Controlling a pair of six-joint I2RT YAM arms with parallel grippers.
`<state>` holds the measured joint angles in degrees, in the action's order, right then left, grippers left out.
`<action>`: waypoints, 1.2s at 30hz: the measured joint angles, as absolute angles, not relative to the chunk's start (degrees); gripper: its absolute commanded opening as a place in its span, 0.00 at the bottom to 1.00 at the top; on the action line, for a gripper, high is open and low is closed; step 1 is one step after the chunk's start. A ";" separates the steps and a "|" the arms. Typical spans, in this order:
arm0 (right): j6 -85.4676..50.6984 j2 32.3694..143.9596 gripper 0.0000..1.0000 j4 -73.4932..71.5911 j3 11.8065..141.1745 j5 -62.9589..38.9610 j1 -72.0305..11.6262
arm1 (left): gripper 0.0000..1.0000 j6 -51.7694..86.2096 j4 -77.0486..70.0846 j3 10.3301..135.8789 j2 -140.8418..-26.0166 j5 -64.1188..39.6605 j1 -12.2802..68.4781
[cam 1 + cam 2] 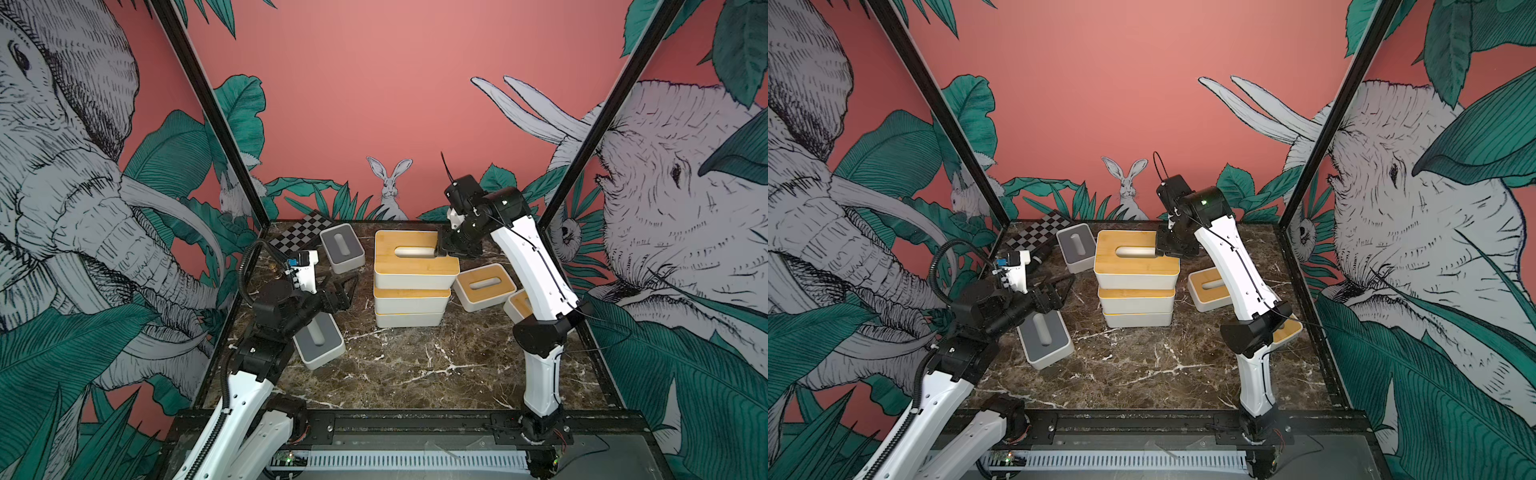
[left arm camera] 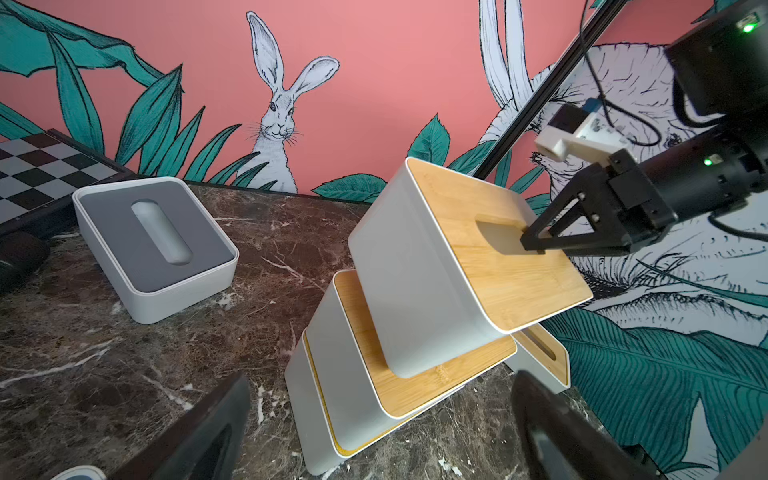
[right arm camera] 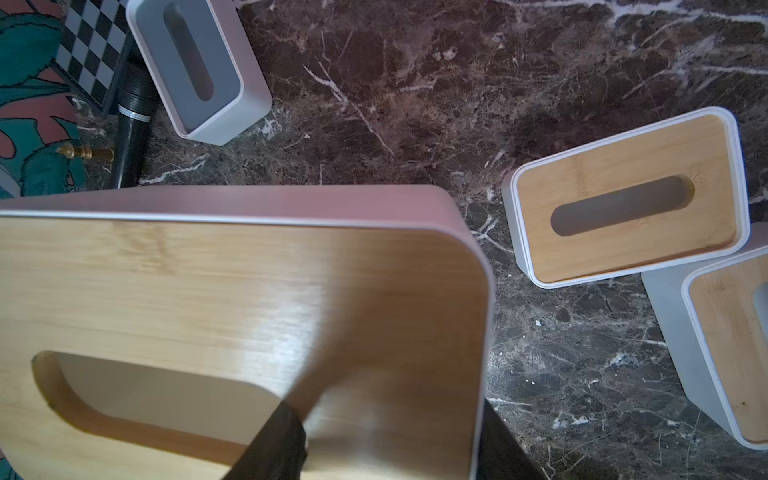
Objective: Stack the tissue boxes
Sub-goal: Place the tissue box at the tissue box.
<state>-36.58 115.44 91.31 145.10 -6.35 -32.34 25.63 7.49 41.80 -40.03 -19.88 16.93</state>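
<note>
1. Writing: the only candidate is a blue patch (image 1: 296, 261) on the left wrist camera housing, too small to read.
2. A stack of three stands at the centre of the marble table (image 1: 415, 365). The yellow-lid box (image 1: 409, 319) is at the bottom and the middle bamboo-lid box (image 1: 411, 300) sits on it. The top bamboo-lid box (image 1: 415, 266) is uppermost, shifted toward the far side and slightly skewed.
3. The right gripper (image 1: 445, 249) is clamped on the top bamboo-lid box at its short end. One finger is down in the oval slot and the other is outside the end wall.
4. Cannot tell whether that box rests fully on the lid below or hangs just above it.
5. The left gripper (image 1: 351, 291) is spread wide and empty. It hovers over the near grey-lid box (image 1: 320, 343) at front left.
6. The far grey-lid box (image 1: 341, 247) sits at back left, just beside the checkerboard case (image 1: 301, 235).
7. A loose bamboo-lid box (image 1: 484, 286) lies right of the stack. A second loose bamboo-lid box (image 1: 517, 303) sits nearer the front, mostly hidden by the right arm in both top views. The right wrist view shows the two just beside each other.
8. The right wrist view gives a clear sight of a small brass-and-wood chess piece (image 3: 85, 153) lying near the case, and of a black cylinder (image 3: 131, 137) with a silver ring beside the case.
9. The left wrist view shows the yellow lid's edge plainly. The top views show only a thin line of it.
</note>
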 measured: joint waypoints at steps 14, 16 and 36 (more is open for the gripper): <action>-37.17 115.46 0.22 91.31 144.33 -6.44 -32.53 | 1.00 25.39 7.49 40.93 -40.05 -19.57 16.93; -37.30 115.44 0.27 91.29 144.03 -6.48 -32.53 | 0.99 25.39 7.46 40.91 -40.07 -19.49 16.93; -38.11 115.13 0.74 90.11 147.26 -7.66 -32.62 | 0.99 25.39 7.35 40.56 -40.93 -19.31 16.93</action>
